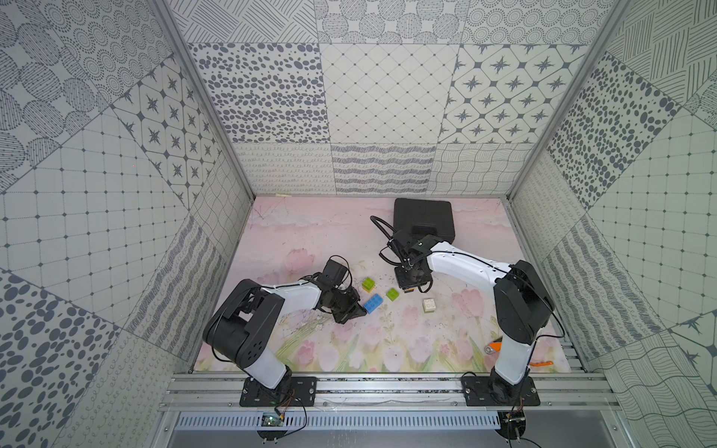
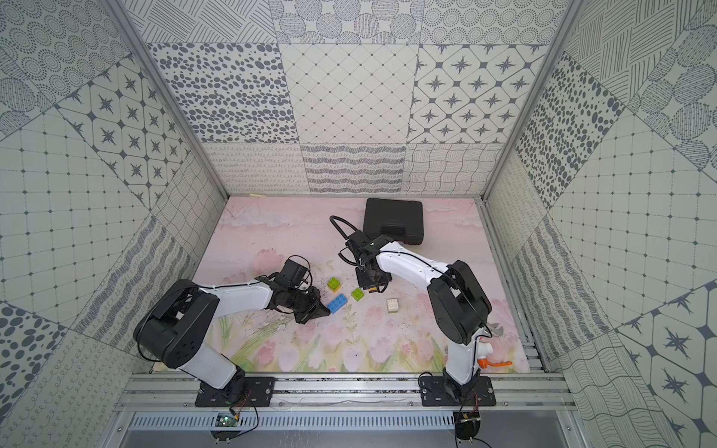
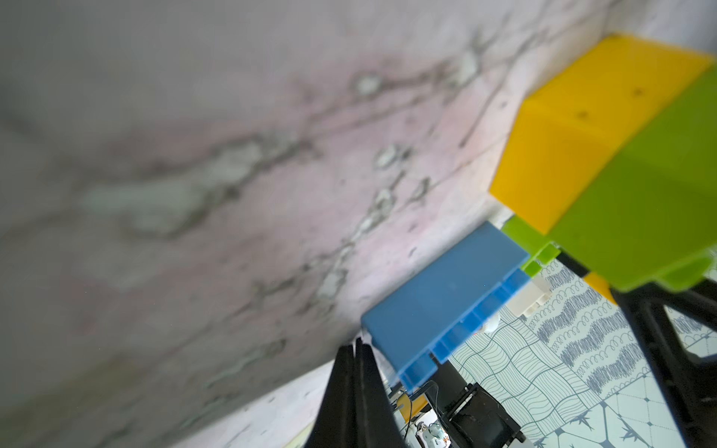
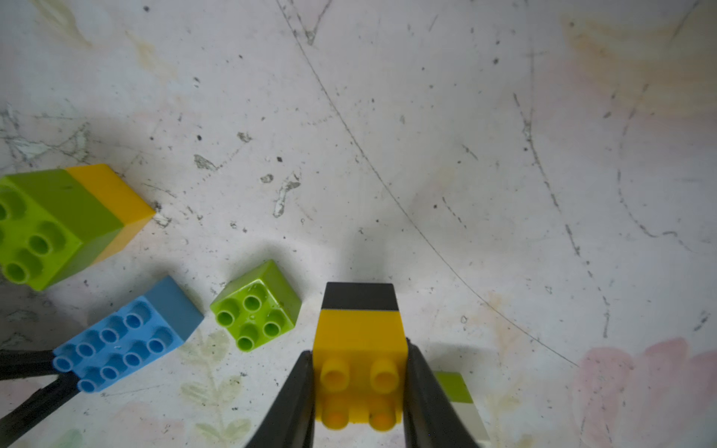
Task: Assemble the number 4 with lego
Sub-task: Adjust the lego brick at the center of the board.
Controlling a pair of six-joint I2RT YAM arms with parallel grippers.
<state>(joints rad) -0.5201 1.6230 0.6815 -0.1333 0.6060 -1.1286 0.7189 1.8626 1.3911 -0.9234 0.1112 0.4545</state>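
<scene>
My right gripper (image 4: 360, 351) is shut on a yellow brick (image 4: 359, 333) that has a black brick (image 4: 359, 296) joined under it, held studs-up close to the mat. Beside it lies a single lime green brick (image 1: 392, 294). A blue brick (image 1: 373, 302) lies further left, and my left gripper (image 1: 361, 312) is shut and empty with its tip against the blue brick's end (image 3: 438, 298). A green-on-yellow stack (image 1: 368, 284) stands behind the blue brick. A white brick (image 1: 428, 305) sits to the right, with a green brick (image 4: 452, 386) under it. No number 4 shape is in view.
A black case (image 1: 423, 221) lies at the back of the flowered mat (image 1: 310, 240), just behind the right arm. An orange-handled wrench (image 2: 496, 364) lies at the front right by the right arm's base. Patterned walls enclose the mat on three sides.
</scene>
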